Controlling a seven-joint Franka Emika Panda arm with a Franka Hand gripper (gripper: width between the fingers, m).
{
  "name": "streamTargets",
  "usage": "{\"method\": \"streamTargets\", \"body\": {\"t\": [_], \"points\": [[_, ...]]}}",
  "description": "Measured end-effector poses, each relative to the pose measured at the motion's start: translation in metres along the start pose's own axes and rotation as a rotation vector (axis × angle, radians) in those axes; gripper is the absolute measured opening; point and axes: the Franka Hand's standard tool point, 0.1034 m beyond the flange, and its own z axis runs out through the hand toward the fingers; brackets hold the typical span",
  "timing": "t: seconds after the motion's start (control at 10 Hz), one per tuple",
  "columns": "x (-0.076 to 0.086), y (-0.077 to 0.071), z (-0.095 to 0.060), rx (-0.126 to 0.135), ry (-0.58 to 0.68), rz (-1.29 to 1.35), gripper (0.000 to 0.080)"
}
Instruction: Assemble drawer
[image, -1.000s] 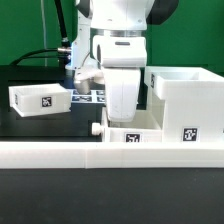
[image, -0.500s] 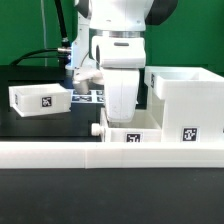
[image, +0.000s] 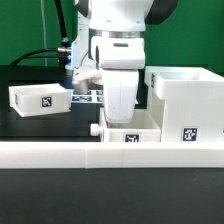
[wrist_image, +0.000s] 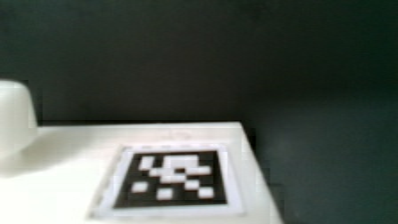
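One small white drawer tray (image: 128, 134), with a knob (image: 97, 128) and a tag on its front, lies at the middle just behind the rail. My gripper (image: 122, 120) reaches straight down onto or into it. The fingertips are hidden, so I cannot tell whether they are open or shut. The large hollow housing (image: 185, 100) stands right beside the tray on the exterior view's right. A second tray (image: 40, 99) lies apart on the left. The wrist view shows a white tagged surface (wrist_image: 175, 175) close up over the dark table, and no fingers.
A long low white rail (image: 100, 156) runs along the front of the table. The marker board (image: 90, 97) lies flat behind the arm. A black cable hangs at the back left. A white rounded edge (wrist_image: 11, 115) shows in the wrist view.
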Motion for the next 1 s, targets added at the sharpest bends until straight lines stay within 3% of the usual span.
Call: {"method": "streamTargets", "body": {"t": [0.2,0.7,1.0], "points": [[0.000,0.000,0.000,0.000,0.000,0.000,0.0042],[0.020,0.002,0.000,-0.008,0.001,-0.033,0.0042],[0.017,0.002,0.000,-0.008,0.001,-0.029,0.0042]]}}
